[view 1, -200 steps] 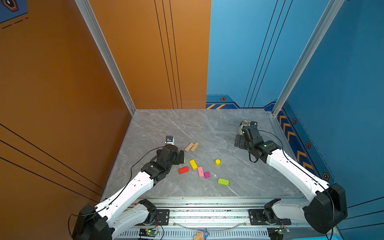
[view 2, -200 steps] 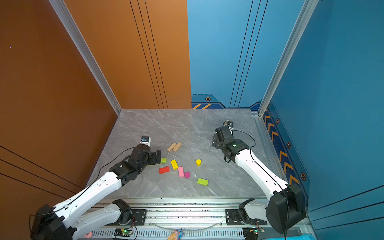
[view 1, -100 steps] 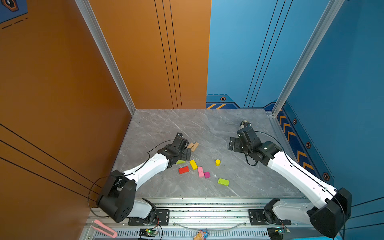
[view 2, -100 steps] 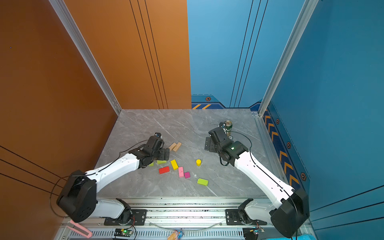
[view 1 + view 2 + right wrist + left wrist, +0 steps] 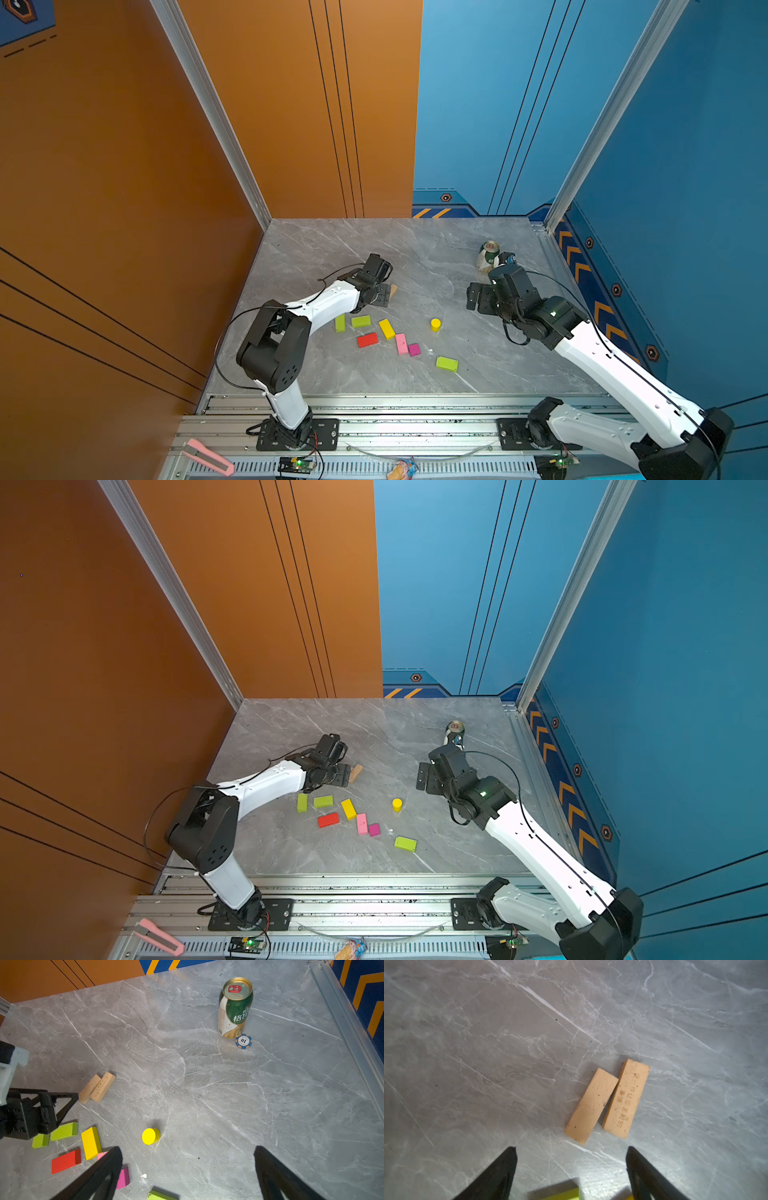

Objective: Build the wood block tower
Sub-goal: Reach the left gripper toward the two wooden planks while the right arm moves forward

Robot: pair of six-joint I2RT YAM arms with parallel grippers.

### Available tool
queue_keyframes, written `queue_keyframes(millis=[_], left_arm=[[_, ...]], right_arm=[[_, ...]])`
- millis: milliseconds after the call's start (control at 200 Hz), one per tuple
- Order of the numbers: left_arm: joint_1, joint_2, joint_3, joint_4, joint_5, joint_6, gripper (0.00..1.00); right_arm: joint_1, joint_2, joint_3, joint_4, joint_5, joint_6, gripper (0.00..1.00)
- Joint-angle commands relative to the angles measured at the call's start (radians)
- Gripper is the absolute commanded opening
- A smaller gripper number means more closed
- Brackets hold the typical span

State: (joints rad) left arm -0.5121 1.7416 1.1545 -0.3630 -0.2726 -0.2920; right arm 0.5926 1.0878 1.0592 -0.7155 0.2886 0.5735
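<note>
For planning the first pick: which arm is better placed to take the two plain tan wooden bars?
Probably left. The left claw, open, hangs just short of the tan wooden bars, facing them. The right claw, also open, stands farther off, nearer the yellow wooden cylinder.

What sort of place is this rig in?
Probably a lab test cell: white robot arms mounted on an aluminium rail, grey marble-look tabletop boxed in by orange and blue wall panels, loose coloured wood blocks.
</note>
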Motion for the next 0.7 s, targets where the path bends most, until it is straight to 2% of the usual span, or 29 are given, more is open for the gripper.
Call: queue_keyframes(millis=[0,691], left_arm=[[0.011,0.037,0.045,-0.069,-0.029,0.028,0.82],[0.018,0.187,0.131,-0.093,-0.017,0.049,0.75]], right_arm=[[-0.008,-0.01,-0.013,-0.032,-0.014,-0.017,1.0],[-0.052,0.001,-0.037,-0.008,-0.055,-0.029,1.0]])
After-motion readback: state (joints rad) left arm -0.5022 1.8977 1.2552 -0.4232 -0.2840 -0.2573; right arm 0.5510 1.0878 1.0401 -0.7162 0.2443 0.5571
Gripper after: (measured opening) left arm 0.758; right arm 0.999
